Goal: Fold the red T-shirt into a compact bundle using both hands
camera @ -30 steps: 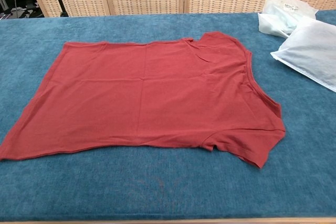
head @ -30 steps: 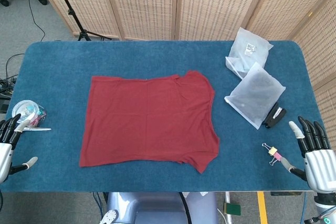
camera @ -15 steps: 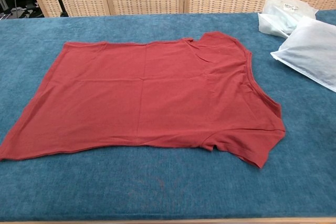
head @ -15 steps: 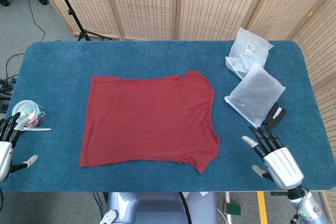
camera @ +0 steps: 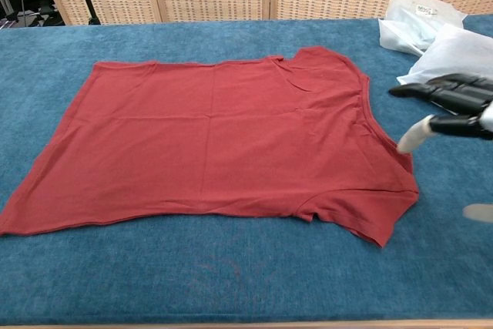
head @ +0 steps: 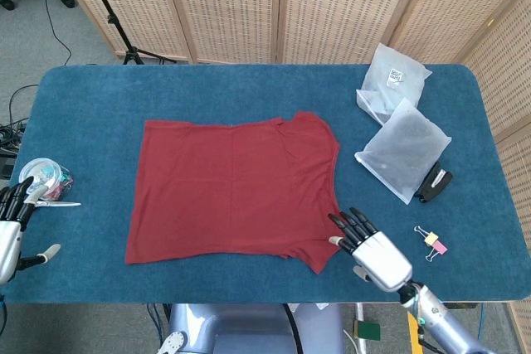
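The red T-shirt (head: 236, 188) lies spread flat on the blue table, its neck and sleeves toward the right; the chest view shows the same T-shirt (camera: 223, 144). My right hand (head: 372, 252) hovers at the near right sleeve with its fingers stretched out toward the cloth and holds nothing; in the chest view the right hand (camera: 454, 105) shows at the right edge, just beside the collar. My left hand (head: 12, 225) stays at the far left table edge, fingers apart and empty, well away from the shirt.
Two white plastic bags (head: 402, 151) lie at the back right. A black clip (head: 434, 185) and a small pink and yellow binder clip (head: 431, 242) lie right of my right hand. A clear tub of small items (head: 46, 178) stands by my left hand.
My right hand has swept left from the table's right edge to the shirt's near right sleeve. The left hand and the shirt have not moved.
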You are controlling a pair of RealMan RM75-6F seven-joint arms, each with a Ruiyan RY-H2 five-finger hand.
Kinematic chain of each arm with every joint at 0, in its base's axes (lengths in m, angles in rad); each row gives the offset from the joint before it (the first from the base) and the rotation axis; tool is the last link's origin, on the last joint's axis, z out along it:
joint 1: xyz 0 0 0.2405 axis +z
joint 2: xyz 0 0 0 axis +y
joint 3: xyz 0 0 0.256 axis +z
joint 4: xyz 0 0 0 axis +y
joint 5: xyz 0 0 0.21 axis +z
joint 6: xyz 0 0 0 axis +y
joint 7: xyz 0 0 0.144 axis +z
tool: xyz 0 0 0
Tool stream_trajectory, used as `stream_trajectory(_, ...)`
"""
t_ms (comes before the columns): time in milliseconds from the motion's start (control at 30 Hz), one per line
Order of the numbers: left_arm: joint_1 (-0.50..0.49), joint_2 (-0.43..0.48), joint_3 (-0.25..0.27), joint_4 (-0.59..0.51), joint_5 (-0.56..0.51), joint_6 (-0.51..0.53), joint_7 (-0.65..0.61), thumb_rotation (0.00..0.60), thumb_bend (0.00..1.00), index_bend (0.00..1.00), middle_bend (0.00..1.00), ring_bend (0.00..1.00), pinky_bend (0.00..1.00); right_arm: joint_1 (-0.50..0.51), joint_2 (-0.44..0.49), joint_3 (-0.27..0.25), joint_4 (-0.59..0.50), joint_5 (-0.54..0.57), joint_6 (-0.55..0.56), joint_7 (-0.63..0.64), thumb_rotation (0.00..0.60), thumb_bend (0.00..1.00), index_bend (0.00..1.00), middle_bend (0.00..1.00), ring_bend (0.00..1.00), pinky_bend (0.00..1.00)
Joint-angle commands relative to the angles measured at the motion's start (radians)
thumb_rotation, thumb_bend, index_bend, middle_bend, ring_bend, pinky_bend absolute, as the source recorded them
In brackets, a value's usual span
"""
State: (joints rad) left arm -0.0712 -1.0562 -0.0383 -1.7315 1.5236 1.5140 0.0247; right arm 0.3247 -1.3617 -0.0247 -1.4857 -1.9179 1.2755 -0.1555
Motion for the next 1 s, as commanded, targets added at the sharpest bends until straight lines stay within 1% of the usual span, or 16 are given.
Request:
stream_trajectory(33, -0.001, -0.001, 0.000, 0.000, -0.002, -0.002, 0.003, 0.600, 0.00, 0.00, 0.00, 0.00, 0.00, 0.019, -0.035, -0.003, 0.002, 0.015, -0.027, -0.025, 0.600, 0.09, 0.31, 0.00, 0.00, 0.00)
stream_trajectory(67, -0.001, -0.002, 0.000, 0.000, -0.002, -0.002, 0.004, 0.600, 0.00, 0.00, 0.00, 0.00, 0.00, 0.024, -0.045, -0.003, 0.006, 0.018, -0.036, -0.034, 0.600, 0.13, 0.32, 0.00, 0.00, 0.00)
stream_trajectory(133, -0.001, -0.002, 0.000, -0.001, -0.003, -0.003, 0.005, 0.600, 0.00, 0.00, 0.00, 0.00, 0.00, 0.031, -0.062, -0.004, 0.011, 0.026, -0.049, -0.047, 0.600, 0.15, 0.32, 0.00, 0.00, 0.00)
stream_trajectory(467, -0.004, -0.003, 0.001, -0.001, -0.006, -0.010, 0.007, 0.600, 0.00, 0.00, 0.00, 0.00, 0.00, 0.050, -0.110, -0.012, 0.035, 0.065, -0.092, -0.118, 0.600, 0.16, 0.34, 0.00, 0.00, 0.00)
stream_trajectory(600, -0.005, -0.004, 0.002, -0.001, -0.008, -0.014, 0.010, 0.600, 0.00, 0.00, 0.00, 0.00, 0.00, 0.058, -0.129, -0.015, 0.040, 0.085, -0.109, -0.137, 0.600, 0.19, 0.34, 0.00, 0.00, 0.00)
stream_trajectory(1000, -0.008, 0.001, -0.002, -0.004, -0.018, -0.019, -0.001, 0.600, 0.00, 0.00, 0.00, 0.00, 0.00, 0.083, -0.178, -0.016, 0.052, 0.127, -0.143, -0.184, 0.600, 0.21, 0.35, 0.00, 0.00, 0.00)
